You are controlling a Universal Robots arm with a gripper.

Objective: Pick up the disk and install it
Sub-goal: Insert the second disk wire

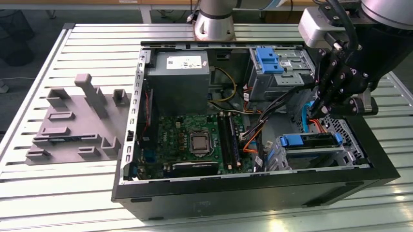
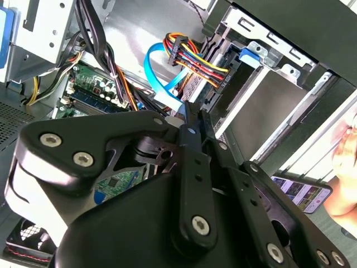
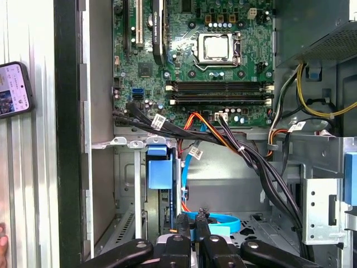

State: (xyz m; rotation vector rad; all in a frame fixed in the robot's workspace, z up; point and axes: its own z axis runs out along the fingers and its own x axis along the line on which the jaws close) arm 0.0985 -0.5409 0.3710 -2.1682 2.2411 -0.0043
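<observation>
Hanging over a slatted desk (image 1: 77,193), I have my hand (image 1: 317,110) down inside an open computer case (image 1: 258,198), at the exterior view's right. On the desk at that view's left, right beside the case, lies a grey plate (image 1: 71,123) with moulded blocks on it.

A green board (image 1: 193,140) covers part of the case floor. Beside it, toward the arm's base, sits a grey metal box (image 1: 177,79) with a small white sticker. Next to that box a metal bay carries a bare blue bracket (image 1: 266,59).

My hand (image 3: 191,226) is just above a metal cage (image 1: 310,157) in the case corner at the exterior view's right. Its two black fingers (image 2: 189,120) are drawn together, with nothing that I can make out between them.

The disk (image 1: 310,140) sits in that cage. What shows of it is its blue plastic ends and the body between them. I am near it but not touching it.

A black cable bundle (image 3: 223,137) crosses the case from the board, and orange wires (image 2: 192,56) run to a plug beside the cage. A light blue flat cable (image 3: 215,220) loops just behind my fingertips.

Outside the case wall a phone (image 3: 14,89) lies on the desk, and a person's fingers (image 2: 343,167) are just beside it.
</observation>
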